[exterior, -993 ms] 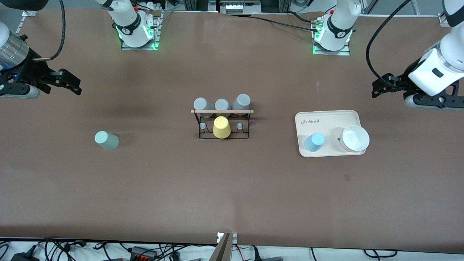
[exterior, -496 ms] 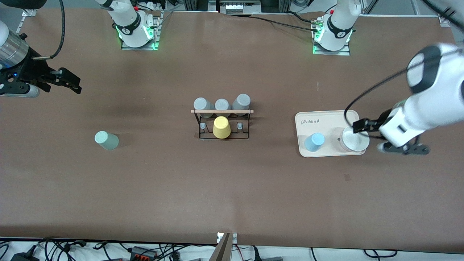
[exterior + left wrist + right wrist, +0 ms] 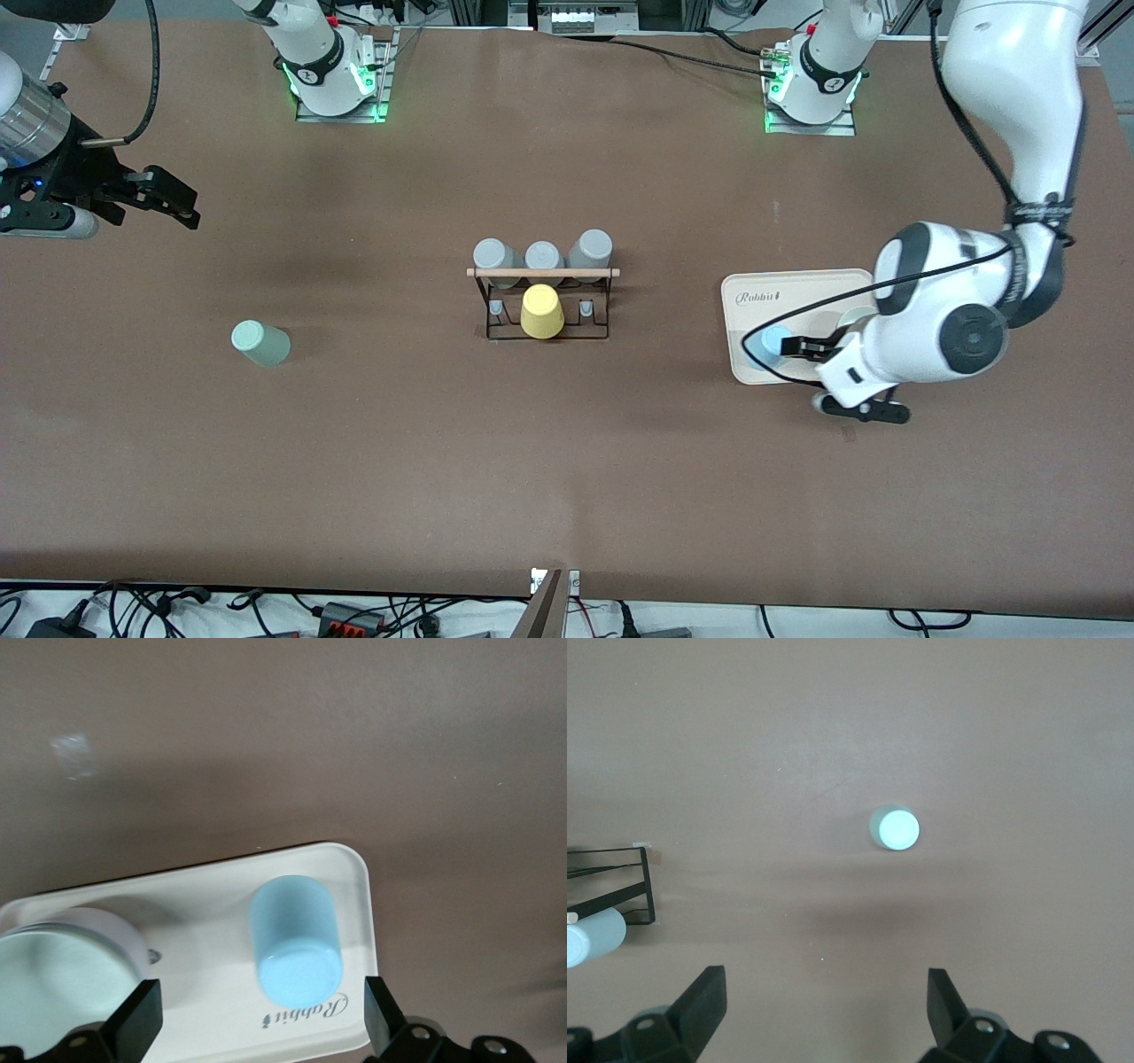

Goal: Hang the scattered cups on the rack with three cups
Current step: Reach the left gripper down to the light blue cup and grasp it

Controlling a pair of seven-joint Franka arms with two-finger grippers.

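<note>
The light blue cup stands upside down on the cream tray, toward the left arm's end of the table. My left gripper is open over the tray, right by that cup. In the left wrist view the cup lies between and just ahead of the left gripper. The mint-green cup stands on the table toward the right arm's end, and shows in the right wrist view. My right gripper is open and empty in the air, waiting. The black wire rack stands mid-table.
A yellow cup sits on the rack's nearer row, and three grey cups on its farther row under the wooden rod. A white bowl sits on the tray beside the blue cup, mostly hidden by the left arm in the front view.
My left arm has swung in from the table's end to over the tray, and its gripper now hangs by the light blue cup. The right arm has hardly moved.
</note>
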